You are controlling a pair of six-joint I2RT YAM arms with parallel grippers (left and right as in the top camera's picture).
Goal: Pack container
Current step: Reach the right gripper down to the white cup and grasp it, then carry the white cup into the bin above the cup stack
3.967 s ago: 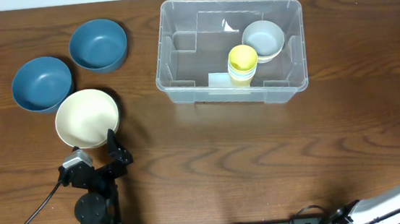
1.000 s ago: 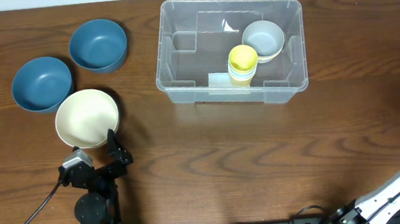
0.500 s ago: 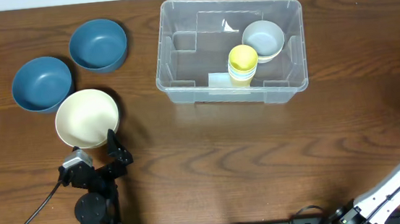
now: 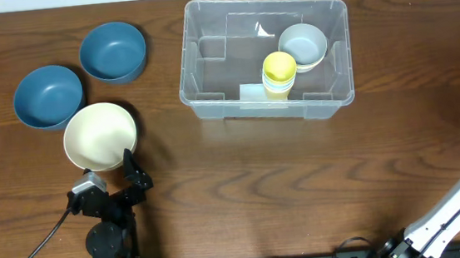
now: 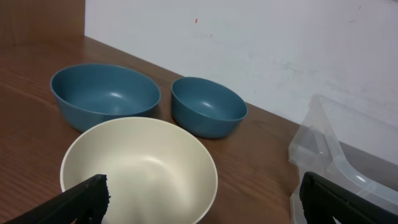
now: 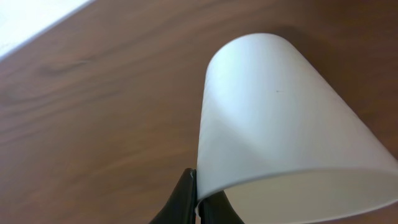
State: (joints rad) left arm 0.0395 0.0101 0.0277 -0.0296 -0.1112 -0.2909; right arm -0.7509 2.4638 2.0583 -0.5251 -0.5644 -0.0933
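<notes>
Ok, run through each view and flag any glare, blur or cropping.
Overhead: sharp and evenly lit, with a small glare patch on the far wall of the container. Left wrist: cream bowl crisp; the left gripper has dark fingers cropped by the bottom edge. Right wrist: white cup fills the right part of the frame, slightly soft; table behind it blurred.

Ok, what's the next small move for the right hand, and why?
Probably swing the white cup left toward the container. The right hand seems to pinch its rim, far right of the container, whose left half looks bare.
</notes>
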